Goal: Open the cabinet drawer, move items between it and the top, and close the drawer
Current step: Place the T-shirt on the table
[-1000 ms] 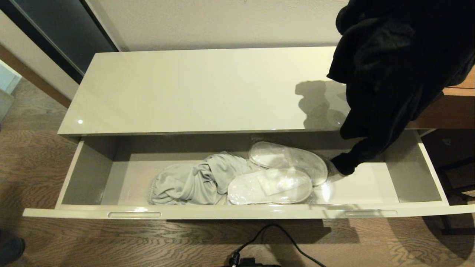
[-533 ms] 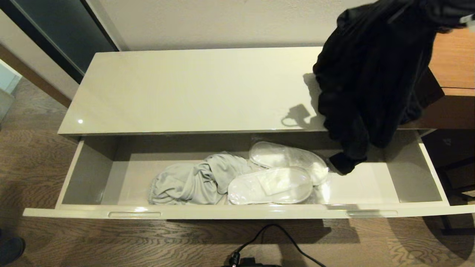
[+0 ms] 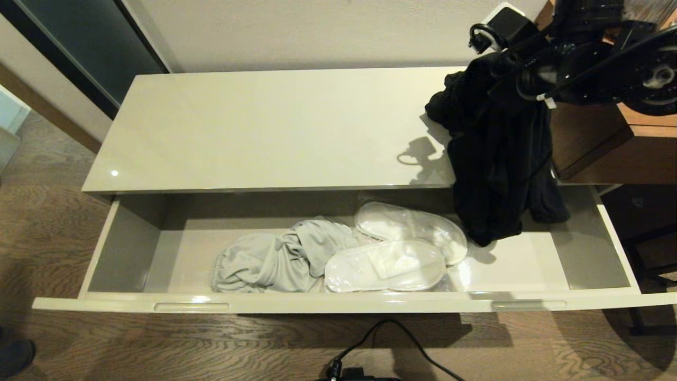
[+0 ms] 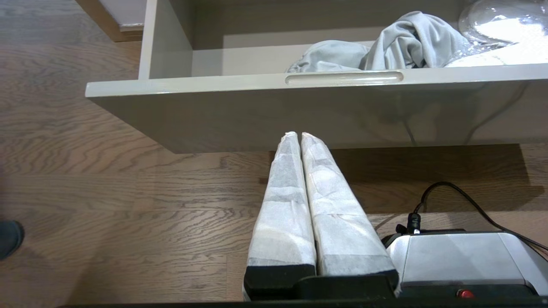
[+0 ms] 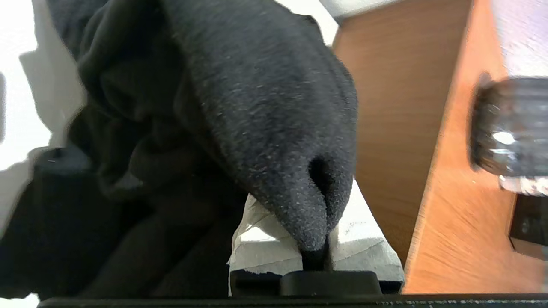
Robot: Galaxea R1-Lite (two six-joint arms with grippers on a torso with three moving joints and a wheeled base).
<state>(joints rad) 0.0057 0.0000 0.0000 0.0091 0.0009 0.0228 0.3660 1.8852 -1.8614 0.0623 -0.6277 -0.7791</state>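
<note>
Since a second ago my right gripper (image 5: 314, 252), clamped on the black garment (image 3: 492, 153), lowered it onto the cabinet top (image 3: 275, 127); its tail hangs into the open drawer (image 3: 338, 302). Left gripper (image 4: 299, 137) shut, parked.

**Bedroom or hotel room, by the furnishings**

Looks like a lived-in guest room rather than a lab or workshop. Wood-grain plank floor (image 3: 106, 344) underfoot, plain pale wall (image 3: 317, 32) behind. Long low glossy cream cabinet, its top (image 3: 264, 127) bare and shiny, its wide drawer (image 3: 338, 302) pulled open. Inside: a crumpled grey garment (image 3: 270, 259) and white disposable slippers (image 3: 386, 264) in clear plastic sleeves, the kind hotels supply. Taller brown wood-grain unit (image 3: 592, 148) alongside.
</note>
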